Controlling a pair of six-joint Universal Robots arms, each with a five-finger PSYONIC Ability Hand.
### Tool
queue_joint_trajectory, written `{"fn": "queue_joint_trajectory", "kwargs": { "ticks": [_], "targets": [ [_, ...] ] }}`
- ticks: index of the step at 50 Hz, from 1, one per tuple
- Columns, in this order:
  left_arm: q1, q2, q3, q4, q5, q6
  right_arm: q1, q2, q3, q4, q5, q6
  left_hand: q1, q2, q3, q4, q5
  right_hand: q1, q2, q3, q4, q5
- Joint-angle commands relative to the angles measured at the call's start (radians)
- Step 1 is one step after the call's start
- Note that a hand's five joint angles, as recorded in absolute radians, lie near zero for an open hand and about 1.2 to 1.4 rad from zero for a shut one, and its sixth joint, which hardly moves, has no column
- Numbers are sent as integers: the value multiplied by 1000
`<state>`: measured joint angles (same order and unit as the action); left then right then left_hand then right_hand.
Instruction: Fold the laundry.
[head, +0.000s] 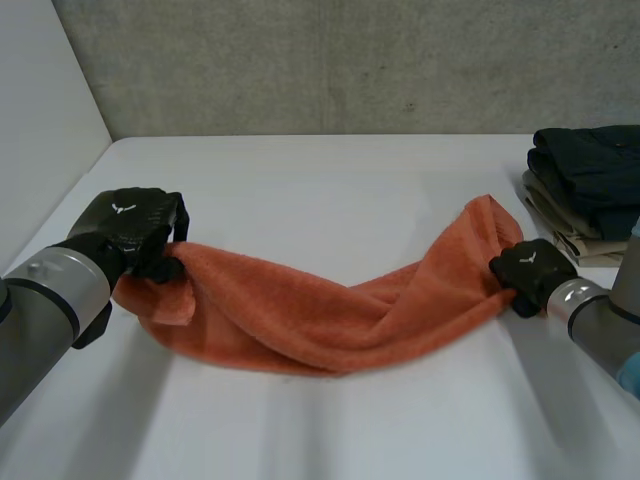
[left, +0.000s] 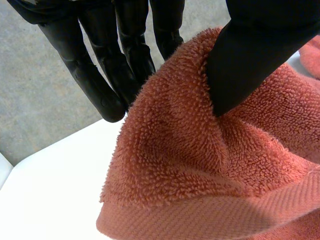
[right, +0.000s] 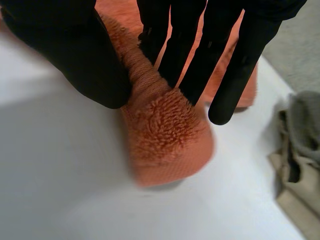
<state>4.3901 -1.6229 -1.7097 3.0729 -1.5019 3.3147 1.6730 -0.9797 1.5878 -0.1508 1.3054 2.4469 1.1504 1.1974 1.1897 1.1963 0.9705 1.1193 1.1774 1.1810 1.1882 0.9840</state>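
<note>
An orange terry towel (head: 300, 315) hangs stretched across the white table (head: 320, 190) between my two hands, bunched lengthwise and sagging onto the table in the middle. At its left end my left hand (head: 130, 235) is shut on the towel. Its thumb (left: 245, 60) presses a fold of the towel (left: 200, 170) near the hemmed edge, with the fingers (left: 117, 65) just behind the cloth. My right hand (head: 530, 272) is shut on the towel's right end. There the bunched towel (right: 165, 135) runs between the thumb (right: 75, 55) and the fingers (right: 200, 60), its end sticking out past the fingertips.
A stack of folded clothes (head: 590, 190), dark on top and beige below, sits at the table's back right, close behind my right hand; the stack (right: 300, 135) lies beside the right fingertips. A grey wall stands behind the table.
</note>
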Motion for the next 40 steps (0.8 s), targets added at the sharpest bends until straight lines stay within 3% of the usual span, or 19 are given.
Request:
{"fn": "queue_joint_trajectory", "kwargs": {
  "ticks": [1,5,12,18,21,24,31,35,40],
  "targets": [
    [22,-83,54,41,26,26,11,-57,-80,-96,61,24,246,199,207,200,251,277,219,215,208,238],
    [46,-211,224,107,29,78,47,-63,-212,-183,58,58,246,199,207,200,251,277,219,215,208,238],
    [57,-394,686,208,-6,117,80,22,-641,-286,87,217,246,199,207,200,251,277,219,215,208,238],
    [71,-381,880,495,-109,60,76,62,-925,-337,276,417,246,199,207,200,251,277,219,215,208,238],
    [81,-359,846,636,-141,25,67,75,-982,-349,311,458,246,199,207,200,251,277,219,215,208,238],
    [91,-348,790,659,-132,14,62,85,-991,-337,290,472,246,199,207,200,251,277,219,215,208,238],
    [120,-325,540,626,-34,-6,50,62,-856,-222,157,504,246,199,207,200,251,277,219,215,208,238],
    [124,-327,351,622,14,-12,56,32,-664,-155,34,497,246,199,207,200,251,277,219,215,208,238],
    [129,-347,174,621,52,-4,54,18,-465,-99,-37,448,246,199,207,200,251,277,219,215,208,238]
  ]
}}
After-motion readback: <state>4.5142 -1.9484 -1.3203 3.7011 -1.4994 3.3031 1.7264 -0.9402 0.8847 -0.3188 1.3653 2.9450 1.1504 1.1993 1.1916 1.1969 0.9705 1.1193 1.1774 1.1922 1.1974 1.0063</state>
